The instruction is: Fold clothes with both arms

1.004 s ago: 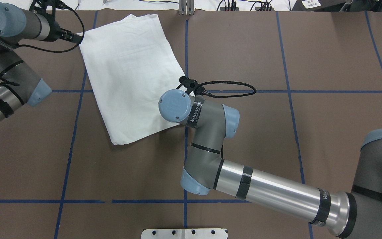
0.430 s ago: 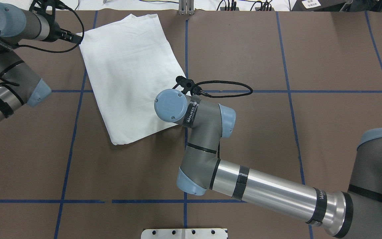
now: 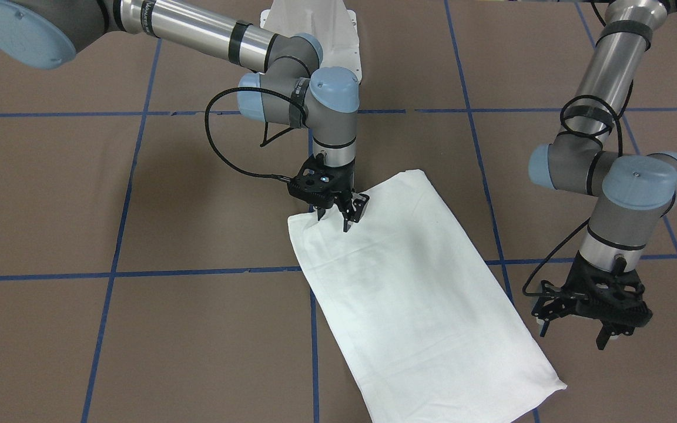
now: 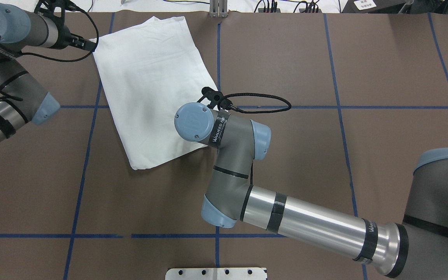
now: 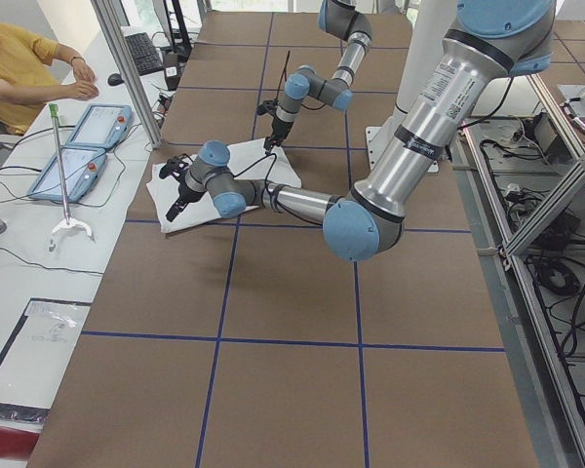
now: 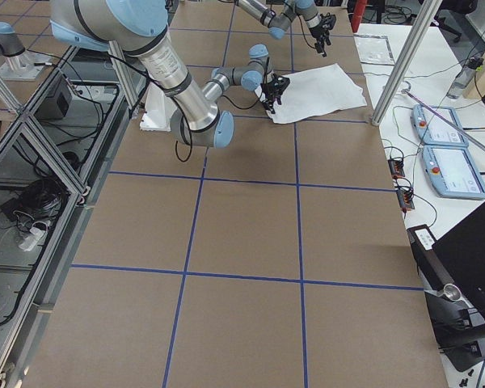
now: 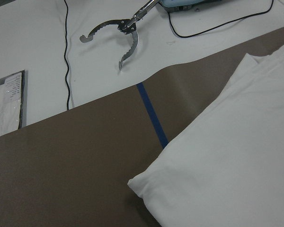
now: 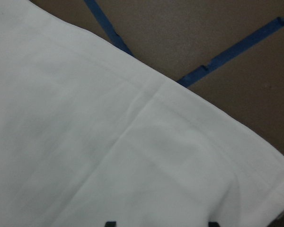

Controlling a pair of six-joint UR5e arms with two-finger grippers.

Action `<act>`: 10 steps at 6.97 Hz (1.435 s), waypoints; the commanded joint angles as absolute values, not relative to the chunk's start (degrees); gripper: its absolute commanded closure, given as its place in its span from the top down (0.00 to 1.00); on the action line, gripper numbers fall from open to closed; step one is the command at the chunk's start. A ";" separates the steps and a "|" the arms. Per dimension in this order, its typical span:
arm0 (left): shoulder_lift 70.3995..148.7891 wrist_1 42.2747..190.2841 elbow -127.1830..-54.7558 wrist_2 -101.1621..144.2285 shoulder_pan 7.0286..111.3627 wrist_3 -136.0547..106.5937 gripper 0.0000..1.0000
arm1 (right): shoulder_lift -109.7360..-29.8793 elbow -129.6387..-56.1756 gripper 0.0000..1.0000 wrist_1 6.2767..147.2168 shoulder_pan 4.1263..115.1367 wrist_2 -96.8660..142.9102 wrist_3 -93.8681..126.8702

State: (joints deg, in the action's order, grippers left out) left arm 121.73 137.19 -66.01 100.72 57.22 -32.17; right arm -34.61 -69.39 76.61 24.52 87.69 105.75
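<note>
The white shirt [image 4: 150, 85] lies folded into a plain rectangle on the brown table; its text, collar and label are hidden. It also shows in the front view [image 3: 421, 294]. My right gripper [image 3: 334, 221] is open and hovers just over the shirt's corner nearest the robot. In the right wrist view the shirt [image 8: 109, 142] fills most of the frame, with the two fingertips [image 8: 111, 223] apart at the bottom edge. My left gripper [image 3: 572, 337] is open and empty, well above the table beside the shirt's far corner [image 7: 137, 183].
Blue tape lines [image 4: 88, 155] grid the table. The right arm's black cable [image 4: 263, 97] loops beside the shirt. The white pedestal base [image 4: 216, 273] sits at the table's near edge. A metal grabber tool [image 7: 120, 33] lies on the white bench beyond. An operator [image 5: 19, 68] sits there.
My right arm's wrist has moved a little to the left, further over the shirt's near corner. The left arm and the shirt have not moved.
</note>
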 commanded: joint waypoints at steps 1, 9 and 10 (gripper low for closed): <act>121.73 137.20 -66.01 100.72 57.22 -32.25 1.00 | -34.28 -69.26 0.14 76.64 24.35 87.45 106.08; 121.82 137.11 -67.41 104.06 57.13 -33.84 1.00 | -57.16 -97.82 0.00 80.04 24.87 88.68 100.55; 121.82 137.11 -67.41 105.19 57.13 -33.84 1.00 | -60.00 -104.96 0.00 85.20 20.44 86.33 101.33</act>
